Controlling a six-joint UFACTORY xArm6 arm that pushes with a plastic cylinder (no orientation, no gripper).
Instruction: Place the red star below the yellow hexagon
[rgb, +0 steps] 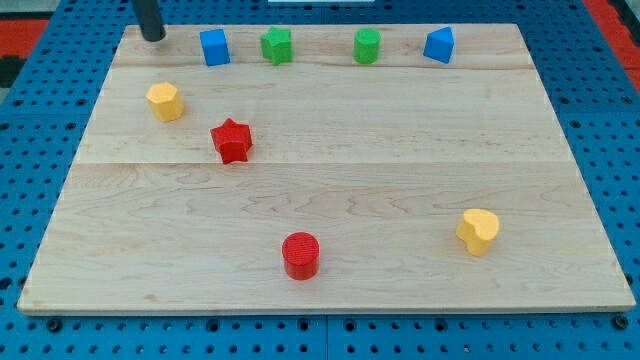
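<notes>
The red star (232, 140) lies on the wooden board at the left of centre. The yellow hexagon (164, 101) lies up and to the left of it, a short gap apart. My tip (153, 37) rests at the board's top left corner, above the yellow hexagon and well clear of the red star, touching no block.
Along the top edge stand a blue cube (214, 47), a green star-like block (277, 45), a green cylinder (367, 46) and a blue block (439, 45). A red cylinder (300, 255) sits near the bottom centre. A yellow heart (478, 231) sits at the lower right.
</notes>
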